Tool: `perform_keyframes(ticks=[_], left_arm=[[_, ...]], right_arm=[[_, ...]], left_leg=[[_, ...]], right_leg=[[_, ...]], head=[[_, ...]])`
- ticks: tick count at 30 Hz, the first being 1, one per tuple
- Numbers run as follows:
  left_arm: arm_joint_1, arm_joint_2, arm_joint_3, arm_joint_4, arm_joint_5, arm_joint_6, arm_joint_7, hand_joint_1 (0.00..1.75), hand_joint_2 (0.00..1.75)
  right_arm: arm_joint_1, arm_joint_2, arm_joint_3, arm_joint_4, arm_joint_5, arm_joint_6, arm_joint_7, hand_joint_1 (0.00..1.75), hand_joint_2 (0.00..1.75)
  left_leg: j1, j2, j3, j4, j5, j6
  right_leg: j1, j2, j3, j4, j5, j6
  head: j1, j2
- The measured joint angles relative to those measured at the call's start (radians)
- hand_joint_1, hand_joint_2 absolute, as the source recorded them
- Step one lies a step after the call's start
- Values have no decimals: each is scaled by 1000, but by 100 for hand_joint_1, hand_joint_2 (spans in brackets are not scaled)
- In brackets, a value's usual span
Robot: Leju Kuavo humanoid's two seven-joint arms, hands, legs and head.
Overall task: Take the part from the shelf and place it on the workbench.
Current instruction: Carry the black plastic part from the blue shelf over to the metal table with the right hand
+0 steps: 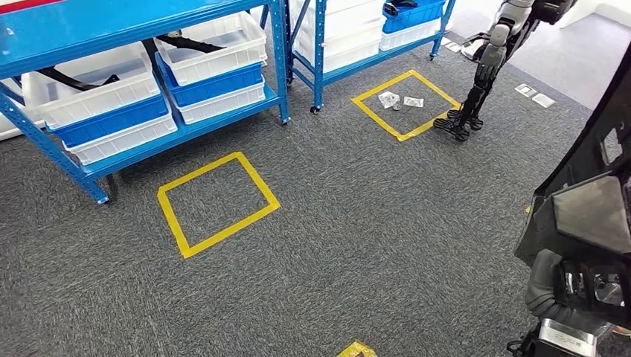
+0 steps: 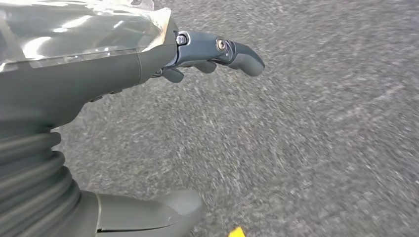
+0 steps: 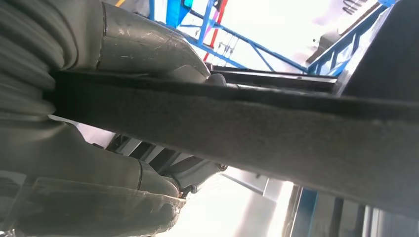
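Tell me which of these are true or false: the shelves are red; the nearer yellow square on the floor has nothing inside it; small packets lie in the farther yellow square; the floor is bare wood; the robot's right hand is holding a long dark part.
1. The shelves are red. False: the shelf frame is blue, holding white and blue bins.
2. The nearer yellow square has nothing inside it. True: only carpet shows inside the nearer yellow square.
3. Small packets lie in the farther yellow square. True: pale packets lie inside the farther yellow square.
4. The floor is bare wood. False: it is grey carpet.
5. The right hand holds a long dark part. True: the right hand grips a long dark part.
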Motion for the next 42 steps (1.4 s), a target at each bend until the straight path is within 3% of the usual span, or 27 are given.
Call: perform_keyframes(ticks=[1,3,5,7,8,9,11,12,14,16,17,19,21,23,24,25,27,28,30,32,33,34,36,38,39,40,42], left_arm=[[0,0,0,0,1,1,-1,0,175],[0,-1,0,0,1,2,-2,0,175],[1,-1,1,0,1,3,-3,0,175],[4,-2,1,0,1,4,-3,0,175],[5,-2,1,0,1,4,-3,0,175],[5,-2,1,0,1,4,-3,0,175],[5,-2,1,0,1,4,-3,0,175],[5,-2,1,0,1,5,-3,0,175],[4,-2,1,0,1,6,-3,0,175],[4,-1,1,0,1,8,-3,0,175],[3,-1,1,0,2,8,-3,0,175],[4,-1,1,0,3,9,-3,0,175],[5,-1,1,0,6,10,-3,0,175],[7,-2,1,0,9,10,-3,0,175],[8,-2,1,0,9,11,-3,0,175],[8,-2,1,0,10,11,-2,0,175],[9,1,2,0,10,11,-2,0,175],[9,2,2,0,10,11,-1,0,175],[10,5,2,0,11,11,-1,0,175],[11,5,3,0,13,11,-1,0,175],[11,4,4,0,14,12,-2,0,175],[11,4,4,-1,15,13,-4,0,175],[13,1,6,-1,19,15,-8,0,175],[19,-2,10,-1,27,19,-11,0,175],[21,-3,12,-1,31,20,-12,0,175],[23,-4,14,-1,33,21,-12,0,175],[24,-4,18,-1,35,22,-11,0,175]], right_arm=[[2,0,0,0,-2,0,0,171,175],[5,-2,1,0,-6,0,0,171,175],[5,-4,2,0,-10,0,-1,171,175],[7,-6,4,0,-14,0,-2,171,175],[8,-6,5,0,-16,0,-2,171,175],[9,-6,5,0,-19,0,-2,171,175],[10,-6,6,0,-23,0,-2,171,175],[9,-7,6,0,-25,0,-2,171,175],[9,-7,7,0,-29,0,-1,171,175],[10,-7,7,0,-30,0,-1,171,175],[10,-7,7,0,-31,0,-1,171,175],[9,-7,7,0,-33,0,-1,171,175],[7,-6,8,0,-34,0,-1,171,175],[6,-5,8,0,-33,0,-1,171,175],[6,-5,8,0,-31,0,0,171,175],[6,-4,8,0,-29,0,1,171,175],[5,-3,8,0,-27,0,1,171,175],[4,-3,8,0,-28,0,1,171,175],[3,-3,8,0,-34,0,1,171,175],[3,-4,8,0,-40,0,0,171,175],[4,-5,8,0,-41,0,-1,171,175],[4,-6,7,0,-41,0,-2,171,175],[4,-6,7,1,-42,0,-3,171,175],[7,-6,9,1,-44,0,-5,171,175],[9,-5,9,2,-45,0,-6,171,175],[11,-5,10,2,-46,0,-6,171,175],[11,-5,11,3,-51,0,-8,171,175]], left_leg=[[-1,14,-1,-2,4,7],[-1,41,-2,-11,14,24],[-2,71,-6,-15,19,34],[-6,101,-10,-15,20,36],[-7,116,-11,-15,20,36],[-7,129,-11,-15,20,36],[-8,152,-8,-14,19,33],[-11,162,-5,-13,17,29],[-18,177,-2,-12,15,18],[-17,190,0,-12,14,7],[-15,182,-1,-7,8,1],[-9,136,-24,50,-36,-10],[-7,91,-85,186,-109,-12],[-7,82,-132,284,-138,-11],[-7,80,-131,279,-122,-9],[-7,77,-110,234,-90,-6],[-6,39,-43,93,-20,6],[-6,18,-18,38,0,10],[-11,0,-1,-4,7,17],[-13,24,0,-13,14,23],[-12,36,3,-22,20,27],[-9,49,6,-30,26,31],[-9,78,7,-37,31,35],[-10,109,5,-37,31,36],[-10,123,5,-37,30,35],[-8,136,5,-36,29,32],[-7,157,7,-30,22,21]], right_leg=[[-2,9,-7,-1,4,8],[0,-19,-32,28,-8,12],[3,-75,-88,141,-61,6],[4,-97,-147,275,-113,5],[3,-100,-155,303,-121,10],[2,-105,-137,282,-112,17],[0,-134,-48,137,-67,31],[2,-154,-4,63,-47,32],[7,-174,34,-5,-29,22],[9,-155,27,-4,-23,8],[5,-145,25,-5,-20,3],[-3,-127,24,-8,-14,-14],[-2,-110,19,-8,-10,-26],[2,-88,15,-7,-8,-29],[3,-76,14,-6,-7,-29],[4,-64,15,-6,-6,-29],[5,-42,15,-4,-5,-27],[6,-32,13,-2,-3,-24],[4,-12,3,-1,2,-11],[1,7,-8,-2,9,2],[3,-1,-15,6,7,6],[6,-20,-30,31,-6,5],[10,-74,-85,144,-57,-2],[7,-96,-139,263,-100,-1],[3,-101,-142,275,-100,5],[-2,-108,-123,244,-85,16],[-11,-145,-43,103,-40,38]], head=[[0,0],[2,0],[5,0],[7,0],[7,0],[7,0],[7,0],[8,0],[6,0],[4,0],[3,0],[2,0],[2,0],[2,0],[2,0],[2,0],[2,0],[2,0],[3,0],[3,0],[3,0],[5,0],[11,0],[14,0],[14,0],[14,0],[15,0]])
